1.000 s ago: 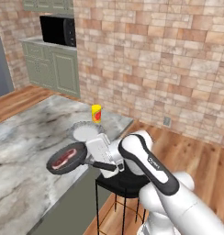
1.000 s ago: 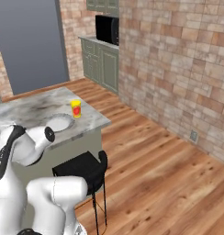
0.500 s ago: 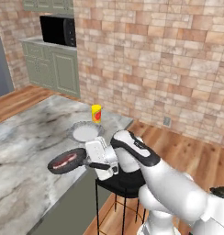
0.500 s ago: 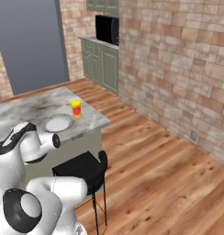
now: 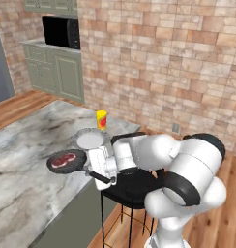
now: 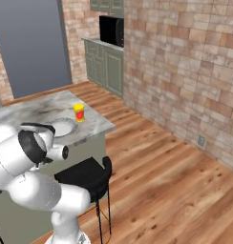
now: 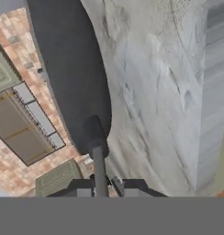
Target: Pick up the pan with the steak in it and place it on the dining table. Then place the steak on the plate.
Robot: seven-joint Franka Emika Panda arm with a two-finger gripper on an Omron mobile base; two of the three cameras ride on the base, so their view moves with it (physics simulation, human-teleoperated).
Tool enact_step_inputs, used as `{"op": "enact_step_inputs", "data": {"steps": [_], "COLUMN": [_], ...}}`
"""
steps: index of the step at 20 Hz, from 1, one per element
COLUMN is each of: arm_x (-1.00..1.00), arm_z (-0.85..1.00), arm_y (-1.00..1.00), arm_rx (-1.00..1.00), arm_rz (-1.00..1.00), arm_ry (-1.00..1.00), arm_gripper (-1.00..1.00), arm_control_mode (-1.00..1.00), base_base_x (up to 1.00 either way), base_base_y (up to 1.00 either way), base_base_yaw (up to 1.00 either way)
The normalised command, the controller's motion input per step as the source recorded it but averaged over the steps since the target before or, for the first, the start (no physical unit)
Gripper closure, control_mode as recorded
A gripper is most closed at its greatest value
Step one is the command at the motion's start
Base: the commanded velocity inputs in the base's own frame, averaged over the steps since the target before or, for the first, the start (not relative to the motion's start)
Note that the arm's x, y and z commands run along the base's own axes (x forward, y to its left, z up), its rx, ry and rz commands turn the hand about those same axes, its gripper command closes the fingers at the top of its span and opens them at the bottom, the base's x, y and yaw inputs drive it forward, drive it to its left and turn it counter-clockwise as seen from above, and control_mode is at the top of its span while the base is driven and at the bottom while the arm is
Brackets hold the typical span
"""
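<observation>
The dark pan (image 5: pixel 66 161) is held in the air above the marble dining table (image 5: pixel 28 145), near its right edge. The red steak (image 5: pixel 63 159) is inside it. The pan's long handle (image 5: pixel 98 177) reaches out over the edge into my gripper (image 5: pixel 109 180). In the hand view I look at the pan's dark underside (image 7: pixel 70 78), and the handle (image 7: pixel 99 165) runs down between my two fingertips, so my gripper (image 7: pixel 104 186) is shut on it. The white plate with a scalloped rim (image 5: pixel 89 140) (image 6: pixel 63 127) lies just beyond the pan, apart from it.
A small yellow cup (image 5: pixel 101 119) (image 6: pixel 79 112) stands behind the plate near the table's far corner. A black stool (image 5: pixel 134 186) (image 6: pixel 85 174) stands on the wood floor beside the table's edge, under my arm. A brick wall and green cabinets stand farther back.
My arm has folded back towards the base. The pan has gone from more tilted to more level, still held above the table, a little nearer the plate.
</observation>
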Motion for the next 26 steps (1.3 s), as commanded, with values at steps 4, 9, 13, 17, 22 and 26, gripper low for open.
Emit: {"op": "enact_step_inputs", "data": {"steps": [4, 9, 13, 17, 22, 26], "arm_x": [0.62, 0.09, -0.08, -0.09, -0.09, -0.08], "arm_z": [-0.28, -0.10, -0.33, -0.34, -0.25, -0.09], "arm_y": [0.09, 0.12, 0.23, 0.29, 0.29, 0.18], "arm_rx": [0.01, -0.01, -0.06, -0.01, 0.00, 0.00], "arm_rz": [-0.03, 0.00, 0.00, 0.00, 0.00, 0.00], "arm_ry": [0.17, 0.10, 0.12, 0.07, 0.05, 0.02], "arm_gripper": [1.00, 1.00, 1.00, 1.00, 1.00, -1.00], "arm_control_mode": [-1.00, -1.00, -1.00, -1.00, -1.00, -1.00], "base_base_x": [0.00, 0.00, 0.00, 0.00, 0.00, 0.00], "base_base_y": [0.00, 0.00, 0.00, 0.00, 0.00, 0.00], "base_base_yaw": [0.00, 0.00, 0.00, 0.00, 0.00, 0.00]}}
